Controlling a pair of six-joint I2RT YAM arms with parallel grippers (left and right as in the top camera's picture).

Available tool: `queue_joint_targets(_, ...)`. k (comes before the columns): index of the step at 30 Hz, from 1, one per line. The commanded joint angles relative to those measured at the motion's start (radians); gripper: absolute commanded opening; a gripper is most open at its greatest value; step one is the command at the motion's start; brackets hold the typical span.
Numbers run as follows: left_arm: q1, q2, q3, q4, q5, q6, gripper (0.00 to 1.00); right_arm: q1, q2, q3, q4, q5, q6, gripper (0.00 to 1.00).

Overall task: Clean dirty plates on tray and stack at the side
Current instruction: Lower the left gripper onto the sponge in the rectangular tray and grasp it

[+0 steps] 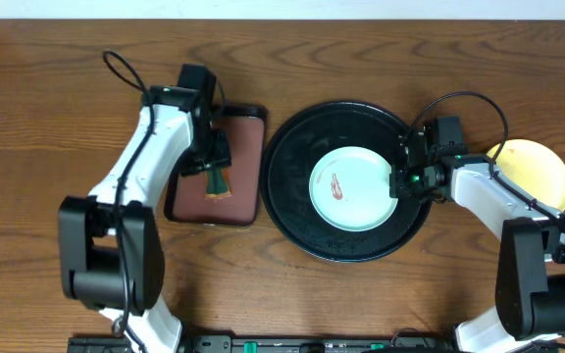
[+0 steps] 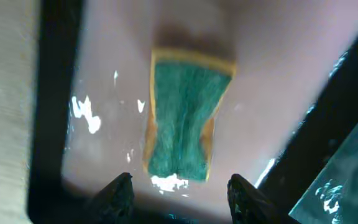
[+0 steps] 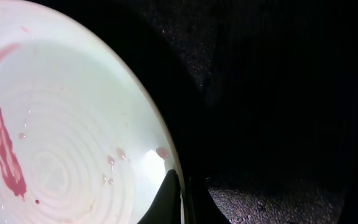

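Close under the left wrist camera we see the sponge, green-faced with a yellow edge, lying flat in the small reddish-brown tray. Under the right wrist camera the mint plate lies in the black tray, with a red-brown smear on its left part and a few small drops near the rim. From above, this plate sits just right of the middle of the black tray, and the yellow plate lies on the tabletop to the right, outside it.

The left gripper hangs over the small tray, its jaws spread wide on either side of the sponge's near end without touching it. The right arm reaches in from the right, and the right gripper is at the mint plate's right edge. Its fingertips stand very close together just where the rim runs. We cannot tell whether they pinch the rim.

The right arm covers part of the yellow plate. The left wrist view is blurred. Most of the right wrist view is black, so the second finger is hard to make out against the tray.
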Motion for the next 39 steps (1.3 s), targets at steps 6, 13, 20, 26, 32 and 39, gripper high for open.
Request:
queue_joint_targets(6, 0.002, 0.081, -0.106, 0.205, -0.064, 0.019, 0.53, 0.005, 0.019, -0.003, -0.008, -0.011, 0.011, 0.01)
queue_joint_targets(13, 0.0, 0.129, -0.115, 0.231, -0.035, 0.023, 0.51, 0.005, 0.019, -0.003, -0.008, -0.015, 0.011, 0.01)
queue_joint_targets(20, 0.0, 0.109, -0.063, 0.211, 0.018, 0.055, 0.08, 0.005, 0.019, -0.003, -0.008, -0.026, 0.011, 0.01)
queue_joint_targets(26, 0.0, 0.051, -0.028, 0.162, 0.019, 0.055, 0.22, 0.005, 0.019, -0.003, -0.008, -0.029, 0.011, 0.01)
queue_joint_targets(32, -0.003, 0.048, -0.049, 0.09, 0.019, 0.051, 0.51, 0.005, 0.019, -0.003, -0.008, -0.029, 0.011, 0.01)
queue_joint_targets(39, -0.039, 0.049, -0.162, 0.152, 0.019, 0.016, 0.51, 0.005, 0.019, -0.003, -0.008, -0.029, 0.011, 0.01)
